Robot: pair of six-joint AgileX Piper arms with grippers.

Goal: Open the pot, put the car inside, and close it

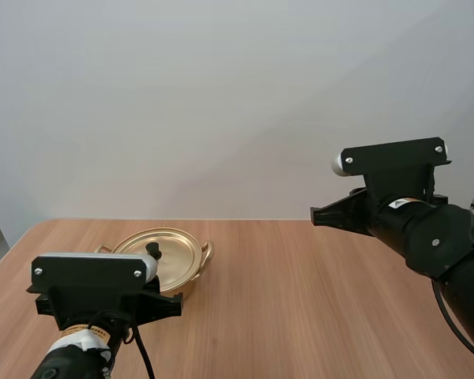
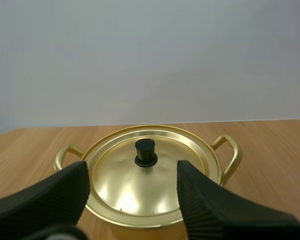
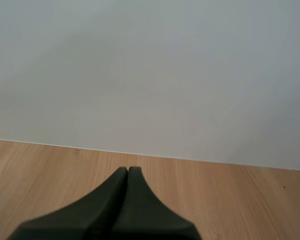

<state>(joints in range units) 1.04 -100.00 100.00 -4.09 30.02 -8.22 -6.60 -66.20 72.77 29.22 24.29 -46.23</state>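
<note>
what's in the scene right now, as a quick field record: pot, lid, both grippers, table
pot: gold, two side handles, standing on the table's left part
lid: on the pot, closed
knob: black, at the lid's centre, nothing touching it
left gripper: open, fingers spread just short of the pot, holding nothing
right gripper: shut on nothing, held above the table off to the right, well away from the pot
table: light wood
</note>
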